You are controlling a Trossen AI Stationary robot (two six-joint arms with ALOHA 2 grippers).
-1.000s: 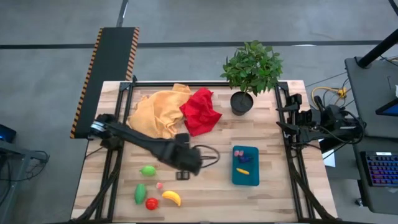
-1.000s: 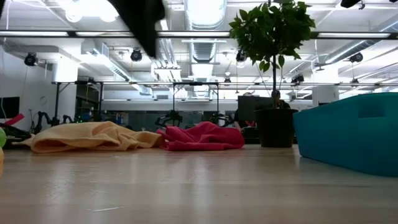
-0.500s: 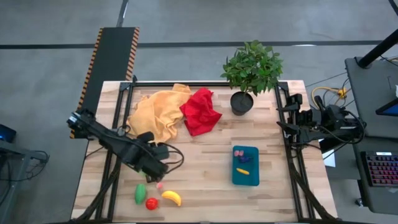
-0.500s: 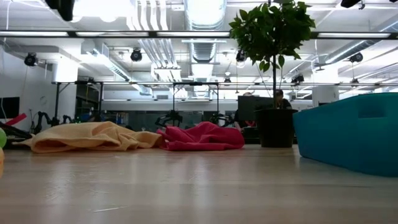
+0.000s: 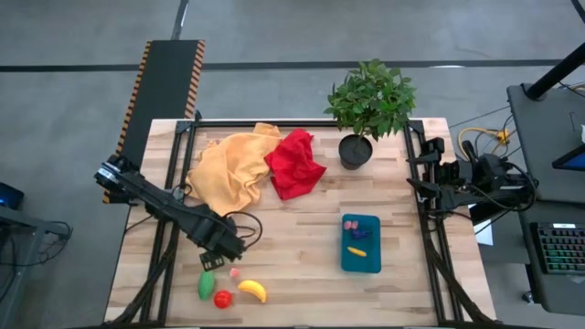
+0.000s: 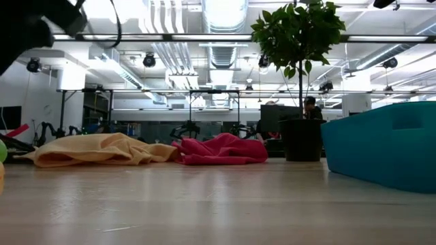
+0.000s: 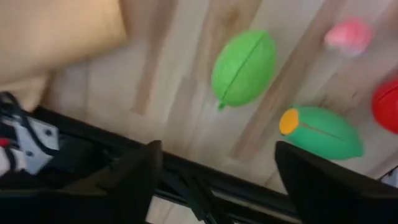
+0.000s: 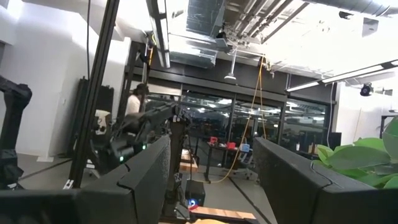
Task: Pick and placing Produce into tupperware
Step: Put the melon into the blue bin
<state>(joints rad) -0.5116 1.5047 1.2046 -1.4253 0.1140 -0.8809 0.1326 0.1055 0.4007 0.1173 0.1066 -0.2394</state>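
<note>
Left wrist view, nearest: the left gripper (image 7: 214,177) hangs over the loose produce with its jaws apart and nothing between them. Just ahead of it lie a round green piece (image 7: 244,67) and a longer green piece with an orange end (image 7: 320,132), with a small pink bit (image 7: 348,34) and the edge of the red tomato (image 7: 387,106) beyond.

High view: the same cluster sits at the near-left of the wooden surface (image 5: 302,274), the yellow banana (image 5: 252,290) lying beside the tomato and well apart from the teal tupperware (image 5: 361,259) at centre-right. Inside the tupperware lie a small yellow piece (image 5: 356,250), a purple piece (image 5: 353,235) and two pink bits (image 5: 348,222). Judged from this, the task is under way but less than half done: four pieces are boxed, while roughly five wait outside.

Farther off lie an orange-yellow cloth (image 5: 226,169) and a red cloth (image 5: 295,163), touching each other, with a potted plant (image 5: 368,105) at the far edge. The right gripper (image 8: 211,180) is parked off the right side of the surface, its jaws partly open and empty.
</note>
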